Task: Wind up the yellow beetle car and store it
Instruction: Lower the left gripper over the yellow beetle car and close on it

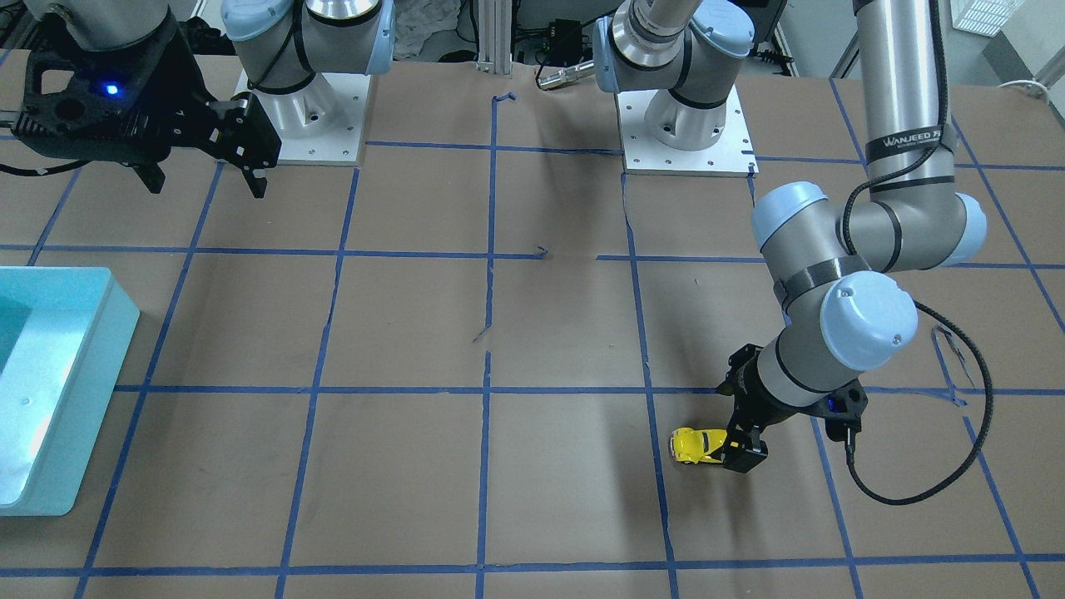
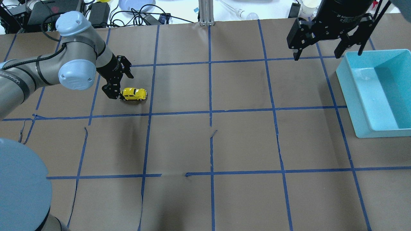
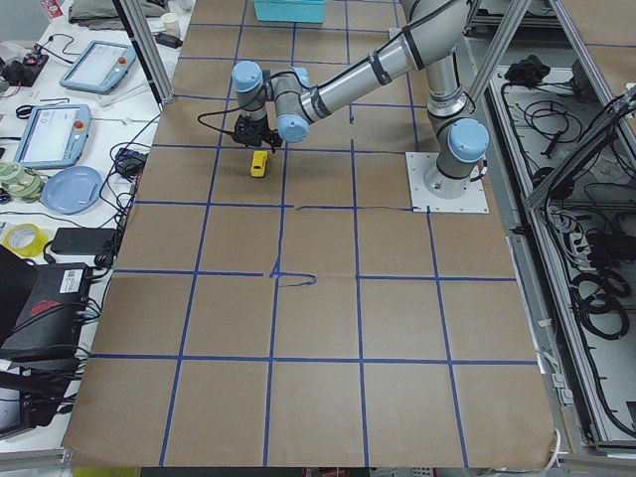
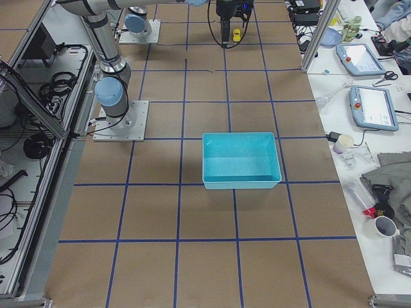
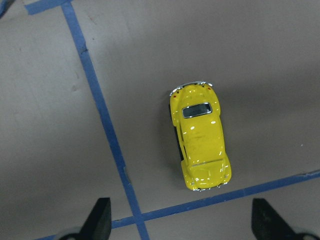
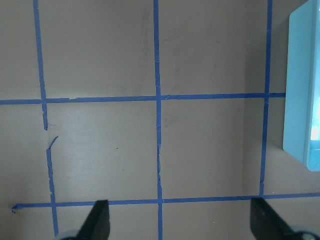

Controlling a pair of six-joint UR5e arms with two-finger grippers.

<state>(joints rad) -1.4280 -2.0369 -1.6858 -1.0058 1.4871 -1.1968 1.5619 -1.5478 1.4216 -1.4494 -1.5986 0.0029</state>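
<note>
The worktop point(image 2: 244, 144), brown paper taped into a blue grid, carries only two things that matter to me. The teal bin point(image 2: 385, 133) sits at my right-hand edge with nothing visible in it; I take it as the place to store the toy. My right tool point(image 2: 316, 54) hangs high just beside that bin with its fingers spread and nothing between them, probably parked there to receive or stay clear. My left tool point(image 5: 182, 225) is low at the far left of the worktop, fingers wide apart and gripping nothing. The yellow beetle car point(image 5: 200, 145) stands on its wheels just ahead of those fingertips, well apart from the bin. Its long axis runs down the middle of my gap, so closing would pinch its flanks. I judge this as the approach before the wind-up drag; whether a fingertip already touches it, I cannot tell.
</note>
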